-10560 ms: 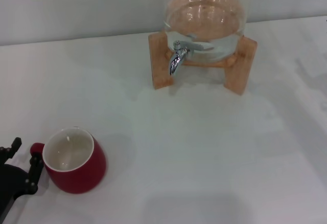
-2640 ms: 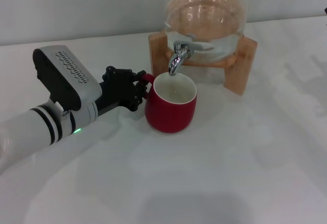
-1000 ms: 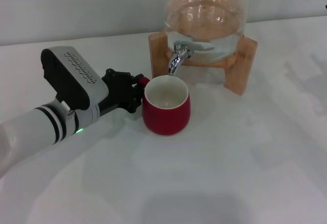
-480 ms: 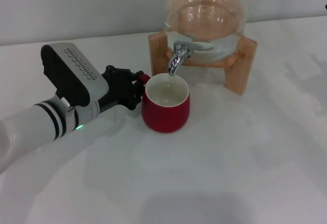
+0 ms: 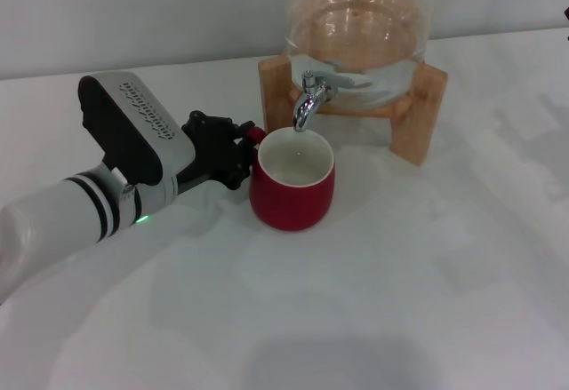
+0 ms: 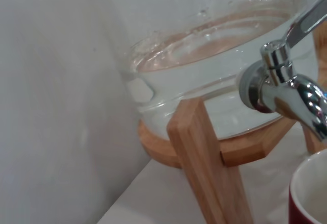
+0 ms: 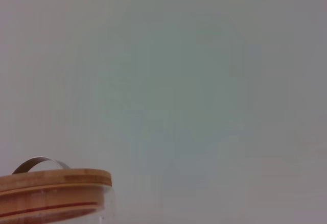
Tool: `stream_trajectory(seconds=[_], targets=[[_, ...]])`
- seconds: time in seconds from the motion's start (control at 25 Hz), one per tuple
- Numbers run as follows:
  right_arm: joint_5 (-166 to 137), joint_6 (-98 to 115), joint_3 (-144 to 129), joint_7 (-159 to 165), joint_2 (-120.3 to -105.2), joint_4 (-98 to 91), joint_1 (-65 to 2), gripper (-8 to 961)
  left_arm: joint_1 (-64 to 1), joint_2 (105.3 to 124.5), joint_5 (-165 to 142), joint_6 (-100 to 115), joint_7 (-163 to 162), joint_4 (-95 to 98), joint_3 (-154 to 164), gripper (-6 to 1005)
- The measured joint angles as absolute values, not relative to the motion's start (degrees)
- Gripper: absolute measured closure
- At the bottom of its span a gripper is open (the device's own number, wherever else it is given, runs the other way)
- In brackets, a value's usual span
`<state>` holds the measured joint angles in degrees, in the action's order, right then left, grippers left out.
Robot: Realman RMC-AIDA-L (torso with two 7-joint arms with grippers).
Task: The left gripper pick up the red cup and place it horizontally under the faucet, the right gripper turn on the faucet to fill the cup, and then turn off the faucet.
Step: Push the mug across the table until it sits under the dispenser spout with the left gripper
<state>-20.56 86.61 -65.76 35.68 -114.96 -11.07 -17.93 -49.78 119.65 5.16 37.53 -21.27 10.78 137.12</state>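
Observation:
The red cup (image 5: pixel 292 193) stands upright, its white inside facing up, directly below the spout of the chrome faucet (image 5: pixel 308 101). My left gripper (image 5: pixel 244 148) reaches in from the left and is shut on the cup's small red handle. I cannot tell whether the cup rests on the table or hangs just above it. The left wrist view shows the faucet (image 6: pixel 286 89) close up, with the cup's rim (image 6: pixel 309 191) just under the spout. No water runs from the faucet. My right gripper is out of view.
The glass dispenser (image 5: pixel 357 26) holds water and sits on a wooden stand (image 5: pixel 277 106) at the back of the white table (image 5: pixel 400 301). A grey wall rises behind it. The right wrist view shows only the dispenser's wooden lid (image 7: pixel 51 183) and the wall.
Long ago the cup sat at the table's front left. Over the last second my left gripper has nudged it slightly right, to sit under the spout.

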Motion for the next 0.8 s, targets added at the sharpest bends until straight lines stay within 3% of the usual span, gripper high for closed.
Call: stream_trajectory(seconds=[0.8], targets=[[-20.8,86.8,-66.0,35.7,-114.96,-11.1,-17.7,85,-49.1,119.88,5.1,36.2,-19.9,12.5,137.1,883]])
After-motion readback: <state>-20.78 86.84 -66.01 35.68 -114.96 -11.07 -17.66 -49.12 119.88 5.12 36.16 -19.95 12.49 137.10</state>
